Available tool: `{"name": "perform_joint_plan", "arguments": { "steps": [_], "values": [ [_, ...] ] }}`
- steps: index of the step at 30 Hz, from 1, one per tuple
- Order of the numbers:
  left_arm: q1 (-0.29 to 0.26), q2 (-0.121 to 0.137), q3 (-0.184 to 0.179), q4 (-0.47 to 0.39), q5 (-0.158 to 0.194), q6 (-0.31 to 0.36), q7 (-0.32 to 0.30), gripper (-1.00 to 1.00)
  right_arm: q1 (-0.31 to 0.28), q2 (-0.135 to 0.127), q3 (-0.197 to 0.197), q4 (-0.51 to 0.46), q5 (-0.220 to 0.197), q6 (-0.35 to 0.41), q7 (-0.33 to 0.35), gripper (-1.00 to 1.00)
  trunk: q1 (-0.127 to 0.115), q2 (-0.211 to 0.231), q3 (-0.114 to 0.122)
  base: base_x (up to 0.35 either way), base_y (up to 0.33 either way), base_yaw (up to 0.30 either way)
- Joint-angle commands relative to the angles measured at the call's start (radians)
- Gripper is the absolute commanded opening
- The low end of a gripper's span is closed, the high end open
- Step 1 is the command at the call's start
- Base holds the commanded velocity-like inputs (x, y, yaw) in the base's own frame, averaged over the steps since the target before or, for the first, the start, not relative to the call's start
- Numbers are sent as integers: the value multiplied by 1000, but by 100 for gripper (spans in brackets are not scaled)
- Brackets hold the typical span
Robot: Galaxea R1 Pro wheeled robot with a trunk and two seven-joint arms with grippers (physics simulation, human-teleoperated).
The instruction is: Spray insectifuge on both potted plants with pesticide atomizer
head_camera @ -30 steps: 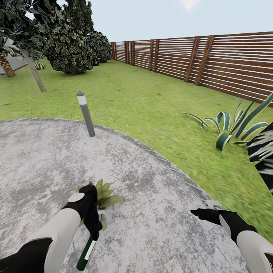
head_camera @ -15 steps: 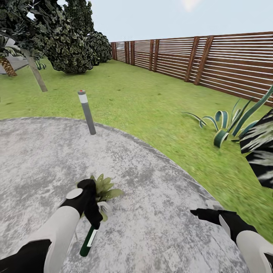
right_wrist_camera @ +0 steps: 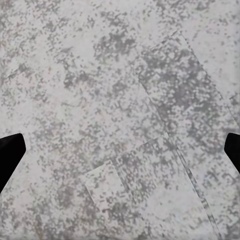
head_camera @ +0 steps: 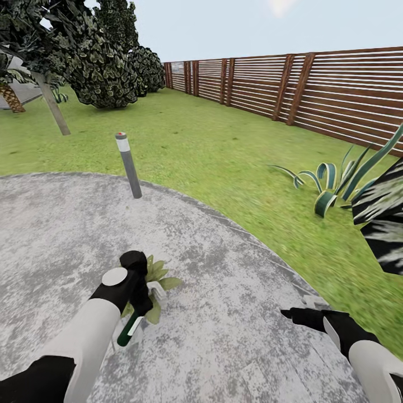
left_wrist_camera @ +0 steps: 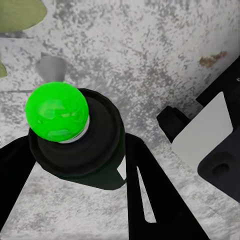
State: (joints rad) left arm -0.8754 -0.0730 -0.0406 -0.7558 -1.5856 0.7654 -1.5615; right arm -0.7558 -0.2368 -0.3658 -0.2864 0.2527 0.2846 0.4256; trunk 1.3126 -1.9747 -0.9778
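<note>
Over mottled grey paving (head_camera: pixel 224 291), left gripper (head_camera: pixel 136 313) clamps the pesticide atomizer (left_wrist_camera: pixel 75 135) beside a potted plant (head_camera: pixel 157 274); right gripper (right_wrist_camera: pixel 120 150) gapes wide, empty.

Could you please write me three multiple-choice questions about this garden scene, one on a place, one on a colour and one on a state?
1. Where is the potted plant?
A. on the lawn by the fence
B. on the paved patch, beside the left gripper
C. under the trees

2. What colour is the dot on top of the pesticide atomizer?
A. green
B. red
C. blue

3. What is the state of the right gripper?
A. shut on the atomizer
B. shut on a leaf
C. open and empty

Answers: 1 B, the head view shows its leaves right by the left gripper on the grey paving. 2 A, the left wrist view shows a bright green dot. 3 C, the right wrist view shows its fingertips far apart over bare paving.
</note>
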Motion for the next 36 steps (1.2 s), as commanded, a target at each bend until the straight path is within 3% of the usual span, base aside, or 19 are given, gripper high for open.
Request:
{"name": "perform_joint_plan", "arguments": {
  "steps": [1,4,11,17,23,28,36],
  "values": [
    [0,1,-2,-1,-10,8,-9,-100,0,1,-9,-2,10,5,7,100,0,0,-1,0,0,0],
    [0,18,-4,0,-15,8,-9,-100,0,1,-9,-2,10,5,7,100,0,0,-1,0,0,0],
    [7,57,-3,4,-69,-16,-9,-100,0,1,-9,-2,10,5,7,100,0,0,-1,0,0,0],
    [8,63,-2,5,-75,-23,-9,-100,0,1,-9,-2,10,5,7,100,0,0,-1,0,0,0],
    [9,90,-2,22,-76,-23,-9,-100,0,1,-9,-1,10,5,7,100,0,0,-1,0,0,0],
    [9,92,-4,103,-75,-23,-9,-100,0,1,-9,-1,10,5,7,100,0,0,-1,0,0,0],
    [9,91,-2,111,-74,-24,-8,-100,0,1,-9,0,10,5,7,100,0,0,-1,-8,5,0]
  ]
}}
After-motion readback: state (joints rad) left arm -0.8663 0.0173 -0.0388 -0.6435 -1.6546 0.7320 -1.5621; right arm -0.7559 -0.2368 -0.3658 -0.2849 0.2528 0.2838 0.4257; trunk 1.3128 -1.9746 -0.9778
